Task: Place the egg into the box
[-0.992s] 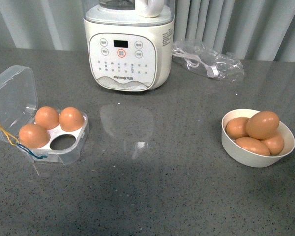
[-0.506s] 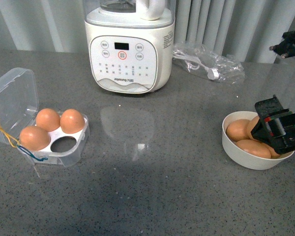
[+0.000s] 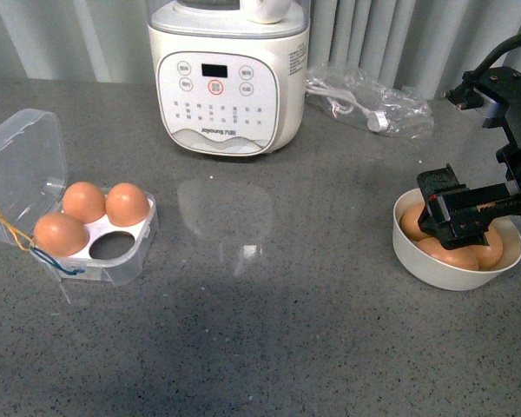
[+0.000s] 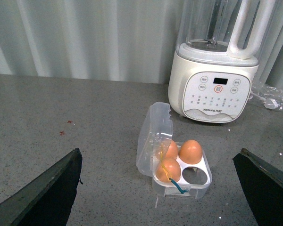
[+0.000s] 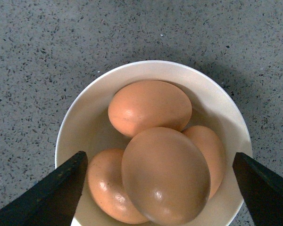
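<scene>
The box (image 3: 122, 261) lies on the left of the grey table with its clear lid (image 3: 22, 169) open. Three orange-brown eggs fill three cells and the front right cell (image 3: 113, 248) is empty. The box also shows in the left wrist view (image 4: 198, 181), some way ahead of my open, empty left gripper (image 4: 158, 155). My right gripper (image 3: 463, 228) hangs open just over the white bowl (image 3: 443, 276), which holds several eggs. In the right wrist view the top egg (image 5: 166, 175) lies between the spread fingers (image 5: 52, 193), untouched, inside the bowl (image 5: 85, 103).
A white blender (image 3: 228, 78) stands at the back centre and also shows in the left wrist view (image 4: 216, 84). A clear plastic bag with a cable (image 3: 369, 104) lies behind the bowl. Grey curtains close off the back edge.
My right arm has come into view from the right and moved over the bowl, then shifted a little left and down above the eggs. The box and its eggs have not moved.
</scene>
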Controlling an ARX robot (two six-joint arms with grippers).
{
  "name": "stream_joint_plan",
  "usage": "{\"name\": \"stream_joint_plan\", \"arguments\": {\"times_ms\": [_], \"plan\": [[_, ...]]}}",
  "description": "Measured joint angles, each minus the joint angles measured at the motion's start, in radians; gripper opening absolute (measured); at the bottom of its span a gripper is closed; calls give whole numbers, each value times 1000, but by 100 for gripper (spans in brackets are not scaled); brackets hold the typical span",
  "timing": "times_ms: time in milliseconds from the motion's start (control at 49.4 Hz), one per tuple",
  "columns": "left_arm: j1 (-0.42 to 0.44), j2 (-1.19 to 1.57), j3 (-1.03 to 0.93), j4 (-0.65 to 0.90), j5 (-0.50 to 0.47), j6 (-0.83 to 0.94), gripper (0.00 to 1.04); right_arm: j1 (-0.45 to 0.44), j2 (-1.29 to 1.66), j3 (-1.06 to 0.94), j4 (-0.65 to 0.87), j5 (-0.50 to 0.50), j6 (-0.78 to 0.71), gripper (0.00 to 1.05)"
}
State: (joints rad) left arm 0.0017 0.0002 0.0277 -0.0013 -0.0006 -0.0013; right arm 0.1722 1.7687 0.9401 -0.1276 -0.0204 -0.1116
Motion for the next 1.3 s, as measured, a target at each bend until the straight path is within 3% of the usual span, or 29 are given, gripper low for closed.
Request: {"name": "stream_joint_plan", "arguments": {"times_ms": [364,628,911,1093,1296], "plan": [[0,0,0,0,0,0,98,-5,23,11,23,17,-2,45],[0,0,0,0,0,0,98,29,-64,-6,42,22,-61,44],[0,0,0,0,0,0,98,221,-132,3,95,-212,-162,44],[0,0,0,0,0,0,98,304,-35,72,147,-267,-177,44],[0,0,0,0,0,0,98,406,110,206,108,-306,-206,44]]}}
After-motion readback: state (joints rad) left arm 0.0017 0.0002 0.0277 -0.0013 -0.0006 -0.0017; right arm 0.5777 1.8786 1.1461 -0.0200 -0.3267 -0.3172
